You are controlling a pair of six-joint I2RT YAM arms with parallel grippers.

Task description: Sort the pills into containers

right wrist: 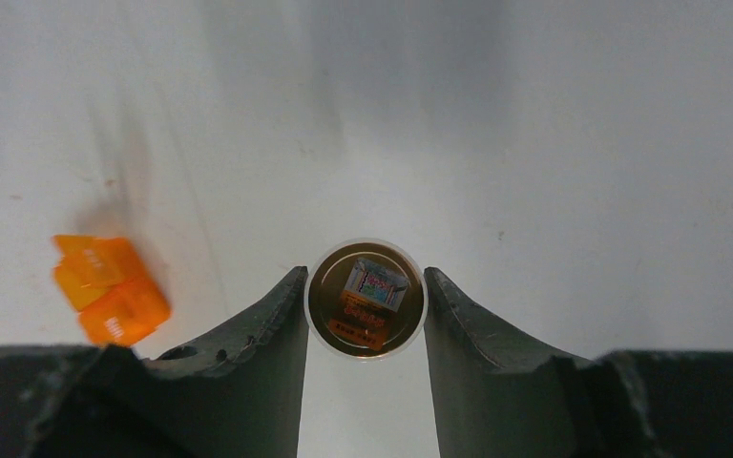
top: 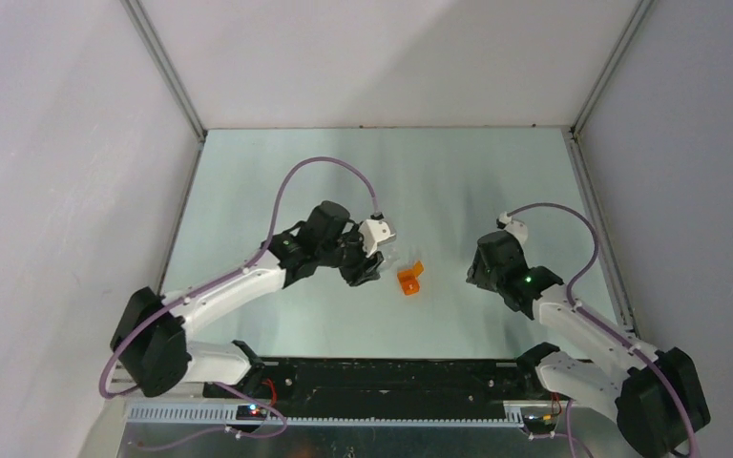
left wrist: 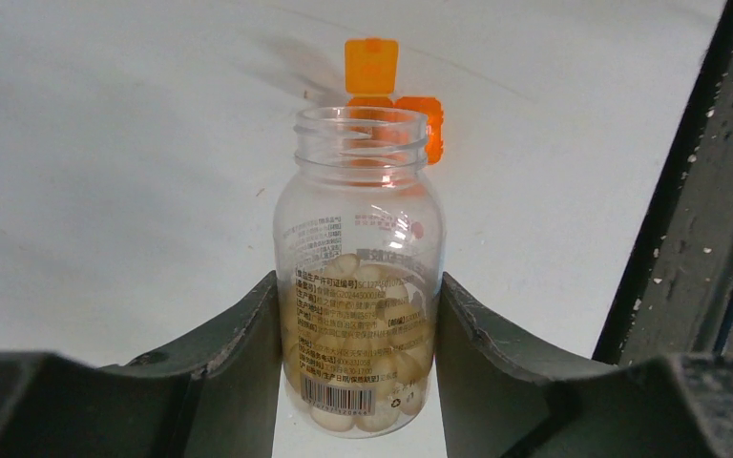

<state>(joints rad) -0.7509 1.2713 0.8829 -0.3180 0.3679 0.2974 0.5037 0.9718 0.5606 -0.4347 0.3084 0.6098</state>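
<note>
My left gripper (left wrist: 358, 286) is shut on the see-through vial (left wrist: 361, 239), one finger on each side of its lower body. The vial has no cap, and its open mouth points at the orange box (left wrist: 418, 119). Whitish pills (left wrist: 358, 386) fill the vial's lower half. The orange box lies just beyond with its lid (left wrist: 371, 65) flipped open. In the top view the left gripper (top: 370, 265) and vial (top: 388, 256) sit just left of the box (top: 410, 278). My right gripper (right wrist: 366, 284) is shut on a round white-rimmed cap (right wrist: 366, 298) with a gold face. It stands to the right of the box (right wrist: 110, 288).
The pale tabletop (top: 458, 181) is walled by a metal frame at the back and sides. In the top view the right wrist (top: 496, 262) hides its own fingers and the cap. The dark strip along the table's front edge fills the right edge of the left wrist view.
</note>
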